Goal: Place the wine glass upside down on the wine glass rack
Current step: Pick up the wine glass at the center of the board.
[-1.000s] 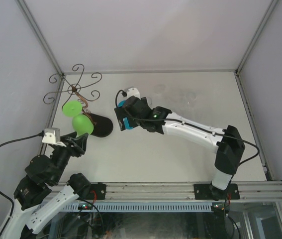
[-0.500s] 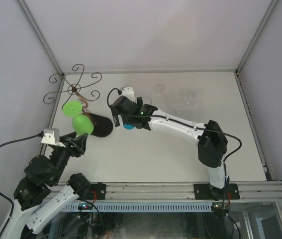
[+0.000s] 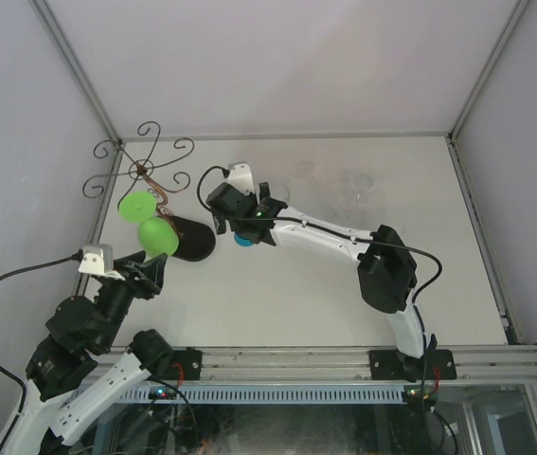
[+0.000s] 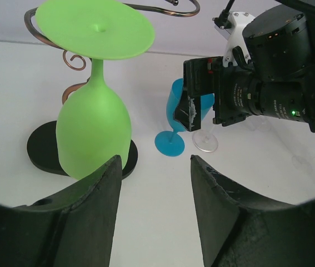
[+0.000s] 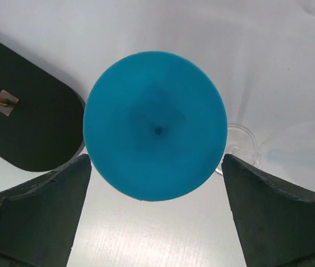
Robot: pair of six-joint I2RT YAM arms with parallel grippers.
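The wine glass rack (image 3: pixel 140 171) stands at the back left on its black oval base (image 3: pixel 192 239). A green wine glass (image 4: pixel 93 133) hangs upside down on it, foot up. A blue wine glass (image 5: pixel 157 130) stands upright on the table just right of the base (image 5: pixel 24 122). My right gripper (image 5: pixel 155 161) reaches toward it at a slant, open, one finger on each side of the bowl without touching. In the top view that right gripper (image 3: pixel 238 216) covers most of the blue glass (image 3: pixel 242 239). My left gripper (image 4: pixel 154 167) is open and empty, near the green glass.
A clear glass foot (image 5: pixel 240 144) rests right beside the blue glass. Faint clear glasses (image 3: pixel 361 185) stand further back on the white table. Grey walls close in the left, right and rear. The rack's scroll arms (image 4: pixel 163 8) reach out over the green glass.
The right arm has swung its elbow left and brought its gripper to the blue glass. The left arm and green glass have not moved.
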